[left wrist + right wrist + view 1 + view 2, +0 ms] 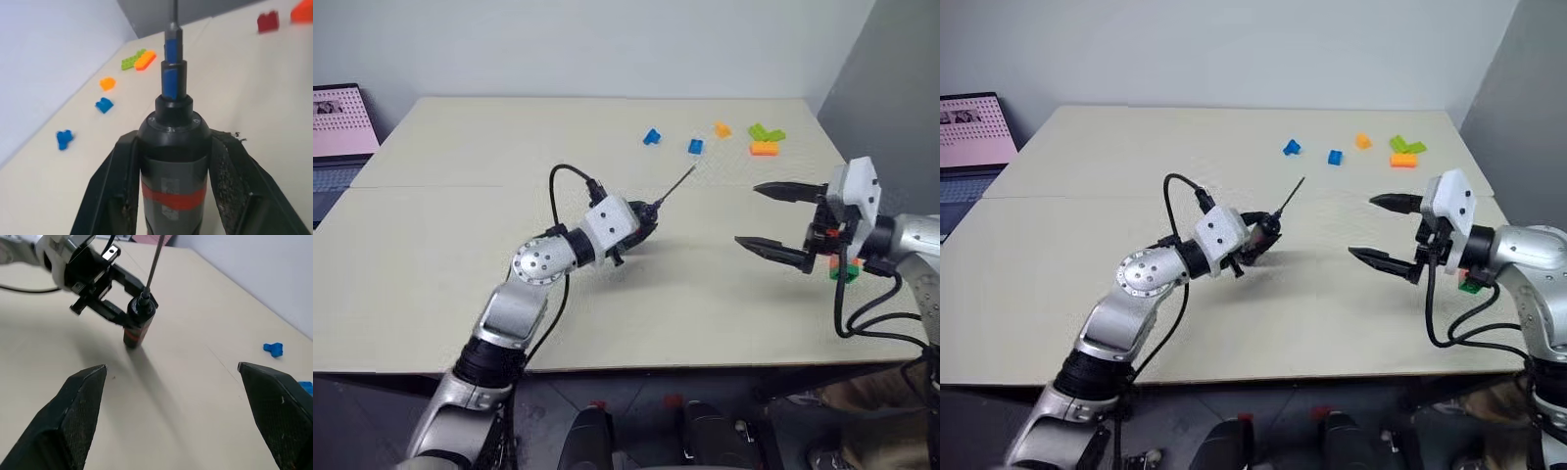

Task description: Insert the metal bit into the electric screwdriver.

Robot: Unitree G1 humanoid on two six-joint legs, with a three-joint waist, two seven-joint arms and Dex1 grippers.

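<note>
My left gripper [642,229] is shut on the electric screwdriver [173,161], a dark body with a red band, held above the middle of the table. The metal bit [676,186], a thin grey rod, sticks out of the screwdriver's narrow end and points up and away to the right. In the right wrist view the screwdriver [137,325] is clamped between the black fingers [115,313], with the bit [155,262] rising from it. My right gripper [747,214] hangs open and empty to the right of the screwdriver, well apart from it.
Loose toy bricks lie at the table's far right: two blue [652,136], an orange one [722,128] and a green-and-orange pair [765,140]. A red and green brick [845,269] sits under my right wrist. A laptop [337,127] stands beyond the left edge.
</note>
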